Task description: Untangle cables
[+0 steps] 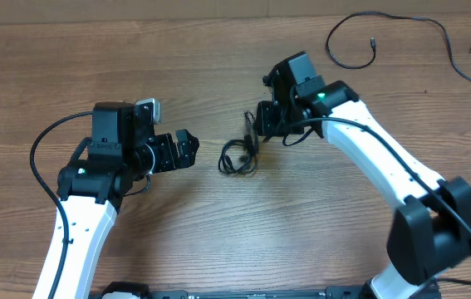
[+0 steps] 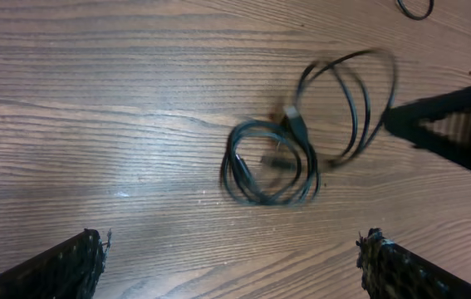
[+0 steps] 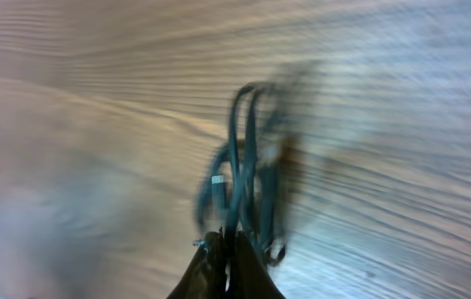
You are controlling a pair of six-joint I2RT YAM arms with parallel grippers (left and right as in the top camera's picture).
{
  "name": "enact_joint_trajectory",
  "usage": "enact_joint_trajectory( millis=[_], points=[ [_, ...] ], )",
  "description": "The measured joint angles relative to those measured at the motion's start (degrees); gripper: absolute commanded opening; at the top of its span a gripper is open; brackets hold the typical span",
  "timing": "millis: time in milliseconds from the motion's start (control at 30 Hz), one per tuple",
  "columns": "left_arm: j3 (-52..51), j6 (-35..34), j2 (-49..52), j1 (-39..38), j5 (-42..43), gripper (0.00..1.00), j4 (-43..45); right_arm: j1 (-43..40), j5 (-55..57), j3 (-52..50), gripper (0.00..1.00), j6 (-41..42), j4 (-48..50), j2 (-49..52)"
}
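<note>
The small cable coil hangs from the right hand above the wooden table about midway between the two arms. The right hand is raised above the table at the coil's far edge with its fingers pinched fully together on a loop of that coil; in the blurred right wrist view the dark strands run straight out from between the closed tips. From the left wrist view the same hand shows as a dark wedge at the right, its tip meeting the wide outer loop, while the tighter windings and a small plug end hang in the air just beside it.

The left hand is spread wide and holds nothing. It points toward the coil from the opposite side, near it but apart, with bare table between its fingers and the windings.

Two loose cables lie stretched out at the table's far right corner, well apart from both hands and from the coil
</note>
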Motion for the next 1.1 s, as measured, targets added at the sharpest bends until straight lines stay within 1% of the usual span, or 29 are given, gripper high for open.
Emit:
enact_joint_trajectory(
  millis=[167, 300, 367, 433, 467, 633, 700, 733, 767, 800, 900, 1000, 1100],
  points=[
    [0.00, 0.02, 0.00, 0.00, 0.26, 1.00, 0.57, 0.00, -10.34, 0.13, 0.04, -4.24, 0.42, -4.46],
    [0.00, 0.02, 0.00, 0.00, 0.26, 1.00, 1.31, 0.00, -16.90, 0.22, 0.04, -5.84, 1.27, -5.42],
    [0.00, 0.02, 0.00, 0.00, 0.26, 1.00, 1.29, 0.02, -17.22, 0.22, 0.04, -6.21, 1.27, -5.42],
    [0.00, 0.02, 0.00, 0.00, 0.28, 1.00, 1.22, 0.00, -15.04, 0.24, 0.05, -6.10, 0.94, -5.42],
    [0.00, 0.02, 0.00, 0.00, 0.26, 1.00, 1.09, 0.00, -12.57, 0.28, 0.10, -5.25, 0.44, -5.42],
    [0.00, 0.02, 0.00, 0.00, 0.28, 1.00, 0.46, -0.48, 2.97, 0.33, 0.29, -0.26, -2.60, -5.42],
    [0.00, 0.02, 0.00, 0.00, 0.28, 1.00, 0.55, -0.72, 7.04, 0.33, 0.40, 0.66, -2.86, -5.42],
    [0.00, 0.02, 0.00, 0.00, 0.28, 1.00, 0.63, -0.79, 9.18, 0.33, 0.48, 1.14, -2.84, -5.42],
    [0.00, 0.02, 0.00, 0.00, 0.28, 1.00, 0.74, -0.81, 10.10, 0.33, 0.61, 1.36, -2.95, -5.38],
    [0.00, 0.02, 0.00, 0.00, 0.28, 1.00, 0.85, -0.79, 11.91, 0.39, 0.68, 1.77, -3.28, -5.22],
    [0.00, 0.02, 0.00, 0.00, 0.28, 1.00, 0.76, -0.70, 18.75, 0.72, 0.79, 4.04, -5.20, -4.09],
    [0.00, 0.02, 0.00, 0.00, 0.26, 1.00, 0.35, -0.94, 25.38, 0.76, 0.86, 7.80, -6.73, -1.79],
    [0.00, 0.02, 0.00, 0.00, 0.26, 1.00, 0.22, -1.57, 27.39, 0.76, 0.94, 11.15, -6.97, 1.33]
  ],
)
